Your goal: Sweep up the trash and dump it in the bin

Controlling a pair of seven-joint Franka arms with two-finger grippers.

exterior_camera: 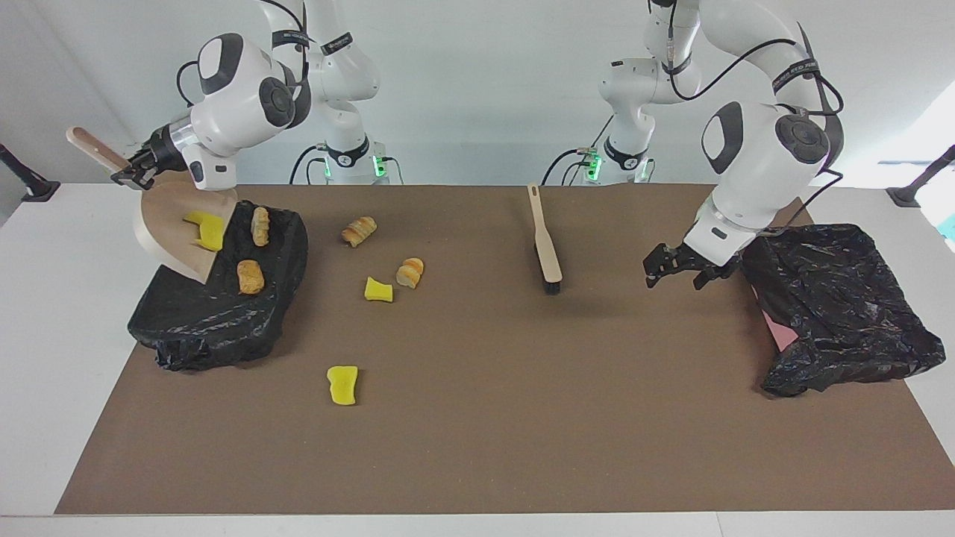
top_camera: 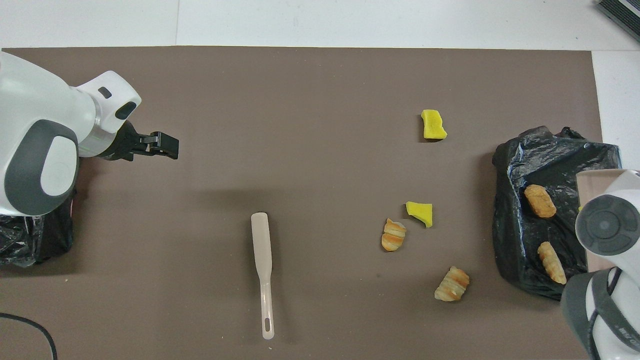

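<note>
Fingers of the right gripper (exterior_camera: pixel 128 173) pinch the tilted dustpan (exterior_camera: pixel 166 237) over the bin (exterior_camera: pixel 216 313), the left gripper (exterior_camera: pixel 677 265) spread empty, as trash (exterior_camera: pixel 251 276) tumbles in; yellow sponge (exterior_camera: pixel 207 229) clinging inside could spill onto the table.

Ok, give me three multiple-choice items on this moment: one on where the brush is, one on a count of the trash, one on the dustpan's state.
1. Where is the brush? A in the dustpan; B flat on the brown mat, unheld; C on a bin.
2. How many trash bits lie loose on the mat? A two; B six; C four.
3. How is the dustpan? A tipped over the black bin, held by the right gripper; B flat on the mat; C upside down on the mat.
Answers: 1 B, it lies alone on the mat; 2 C, two yellow sponges and two bread lumps; 3 A, its mouth slopes down onto the bin.
</note>
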